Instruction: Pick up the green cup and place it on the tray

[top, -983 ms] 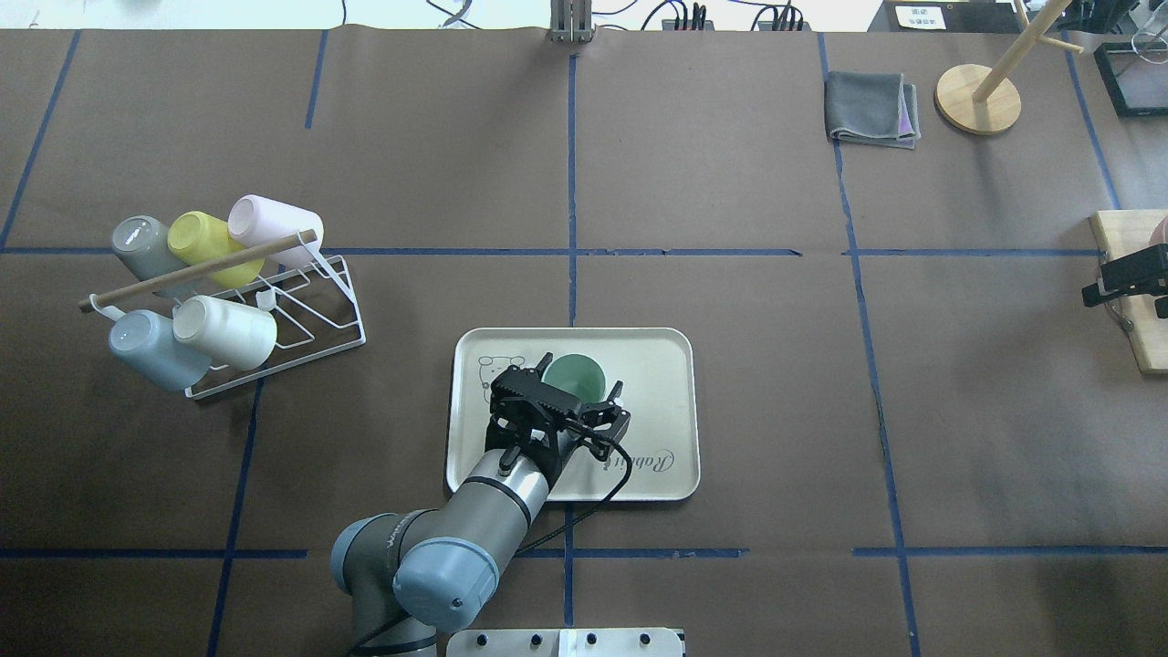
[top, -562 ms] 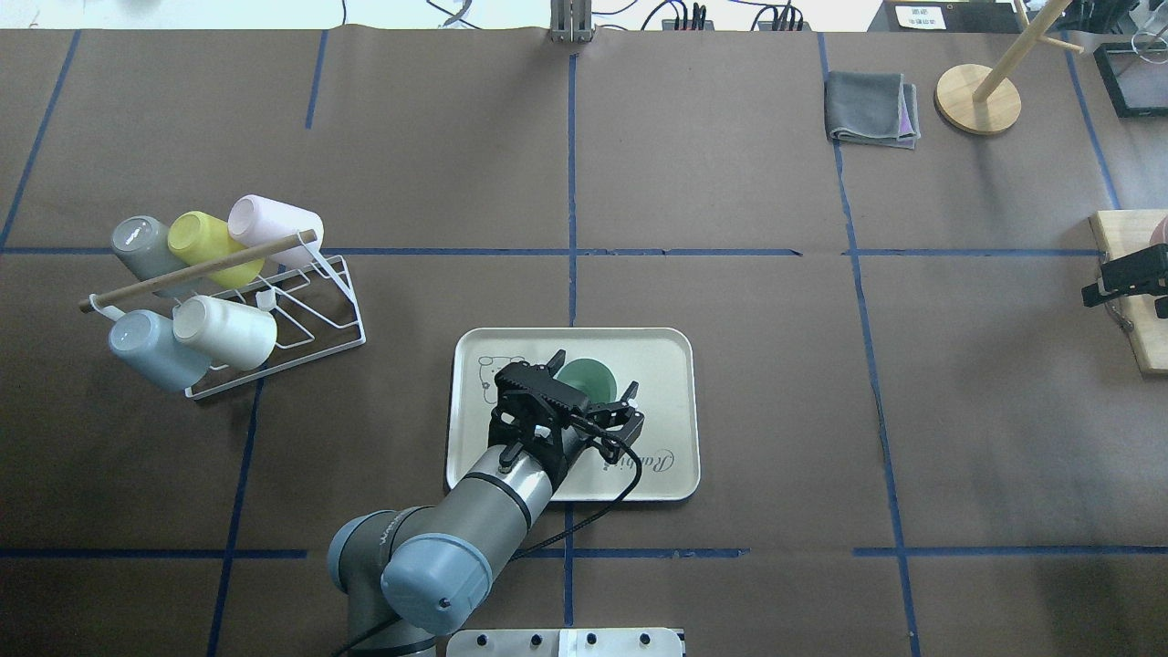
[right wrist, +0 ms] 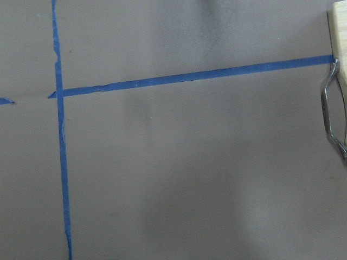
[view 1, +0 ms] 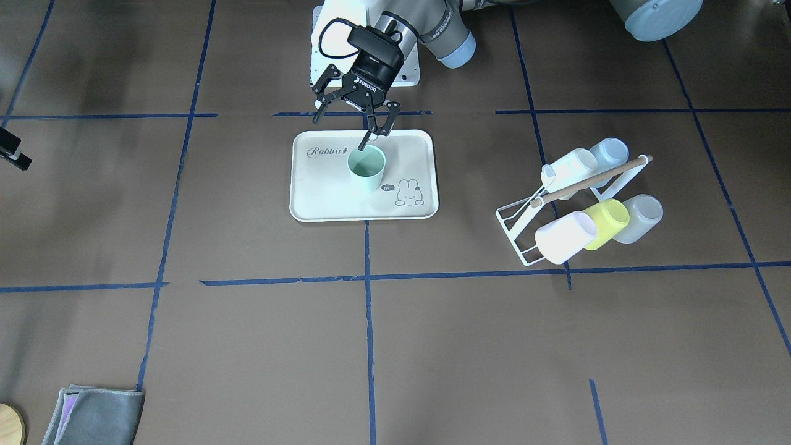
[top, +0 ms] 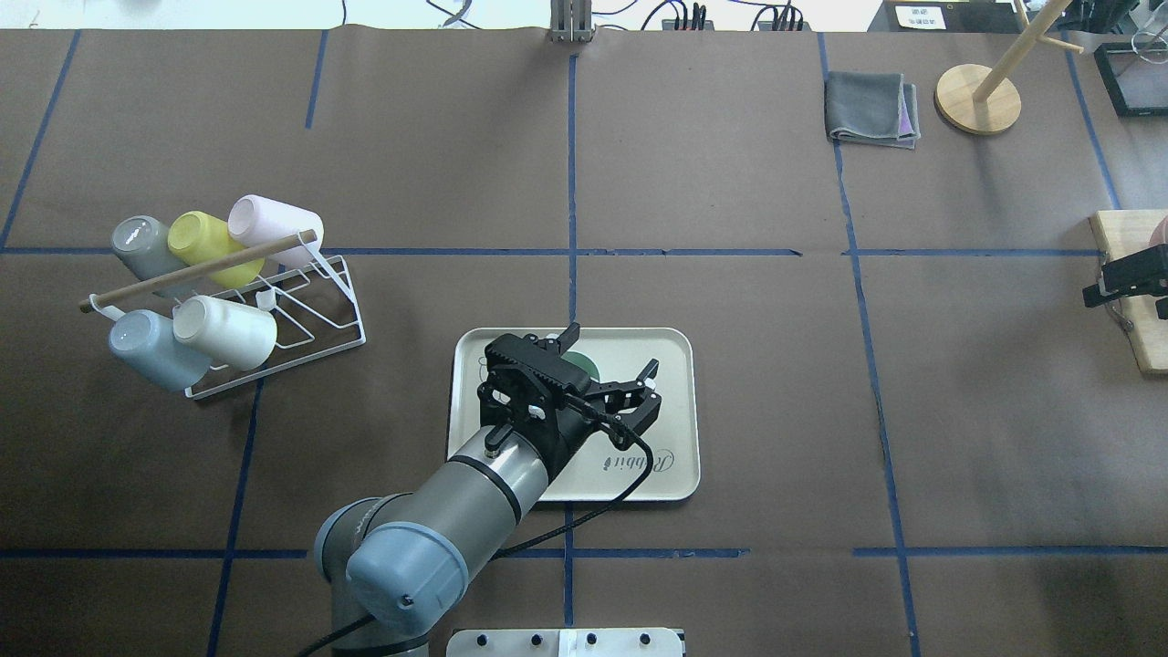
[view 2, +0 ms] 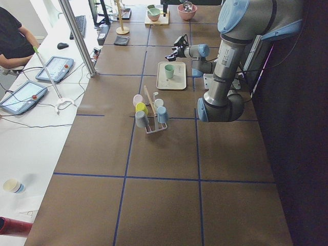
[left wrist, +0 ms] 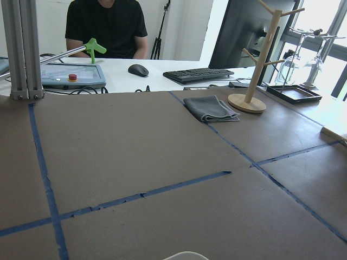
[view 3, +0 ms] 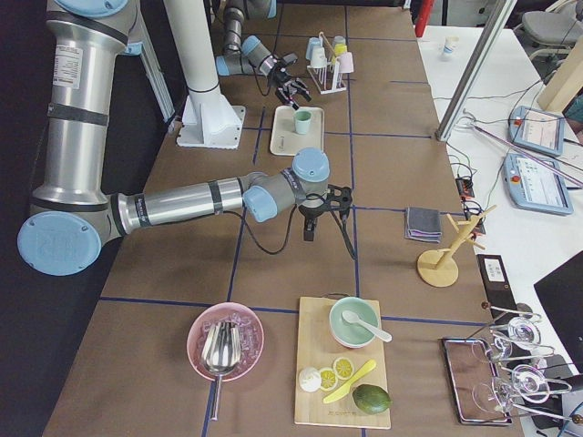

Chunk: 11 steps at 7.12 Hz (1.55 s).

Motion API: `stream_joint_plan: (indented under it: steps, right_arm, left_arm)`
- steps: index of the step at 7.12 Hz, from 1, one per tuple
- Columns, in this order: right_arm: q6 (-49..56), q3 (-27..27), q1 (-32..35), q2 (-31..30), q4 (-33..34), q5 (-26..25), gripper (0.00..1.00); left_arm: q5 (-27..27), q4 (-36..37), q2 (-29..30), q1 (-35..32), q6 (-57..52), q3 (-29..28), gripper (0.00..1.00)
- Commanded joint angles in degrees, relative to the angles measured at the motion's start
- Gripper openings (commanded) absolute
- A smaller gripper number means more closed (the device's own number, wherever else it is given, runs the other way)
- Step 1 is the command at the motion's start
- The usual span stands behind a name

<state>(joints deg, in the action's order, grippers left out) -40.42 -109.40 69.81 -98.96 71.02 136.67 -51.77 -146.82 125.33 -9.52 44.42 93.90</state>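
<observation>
The pale mint-green cup (view 1: pixel 366 168) stands upright on the cream "Rabbit" tray (view 1: pixel 321 198), near the tray's middle. My left gripper (view 1: pixel 349 127) is open and empty, raised above the cup on the robot's side, with one fingertip over the cup's rim. In the overhead view the left gripper (top: pixel 611 349) covers most of the cup (top: pixel 589 368) on the tray (top: pixel 675 456). My right gripper (top: pixel 1127 278) hangs at the table's far right, beside a wooden board. It is open.
A white wire rack (top: pixel 301 319) with several cups stands left of the tray. A folded grey cloth (top: pixel 871 108) and a wooden stand (top: pixel 978 99) are at the back right. The wooden board (top: pixel 1127 246) lies at the right edge.
My left gripper has risen and shifted right, away from the cup, with its fingers spread wider. The cup stays on the tray. The right arm has not moved.
</observation>
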Motion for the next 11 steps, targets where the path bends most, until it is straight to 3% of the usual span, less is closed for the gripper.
stream_joint_plan:
  steps: [1, 3, 5, 7, 8, 9, 11]
  right_arm:
    - [0.1, 0.0, 0.0, 0.0, 0.0, 0.0, 0.99]
    - [0.1, -0.2, 0.0, 0.1, 0.0, 0.0, 0.99]
    - [0.2, -0.1, 0.0, 0.2, 0.0, 0.0, 0.99]
    - [0.2, -0.1, 0.0, 0.2, 0.0, -0.1, 0.99]
    - [0.3, 0.0, 0.0, 0.2, -0.1, -0.3, 0.99]
    - [0.4, 0.1, 0.1, 0.3, 0.0, -0.4, 0.99]
    - [1.1, 0.0, 2.0, 0.5, 0.2, -0.5, 0.99]
  left_arm:
    - [-4.3, 0.8, 0.2, -4.3, -2.0, 1.6, 1.0]
    - [-6.4, 5.6, 0.3, -9.5, -5.2, 1.6, 1.0]
    - [-15.0, 13.1, 0.4, -15.4, -5.4, 3.0, 1.0]
    - [-15.3, 23.3, 0.4, -18.9, -5.3, 7.2, 1.0]
    - [-15.6, 23.8, 0.0, -21.1, -5.3, 8.0, 1.0]
    - [-20.7, 25.3, -0.7, -24.1, -5.1, 8.2, 1.0]
    - [-34.6, 40.5, -5.2, -32.4, -5.4, 16.0, 1.0]
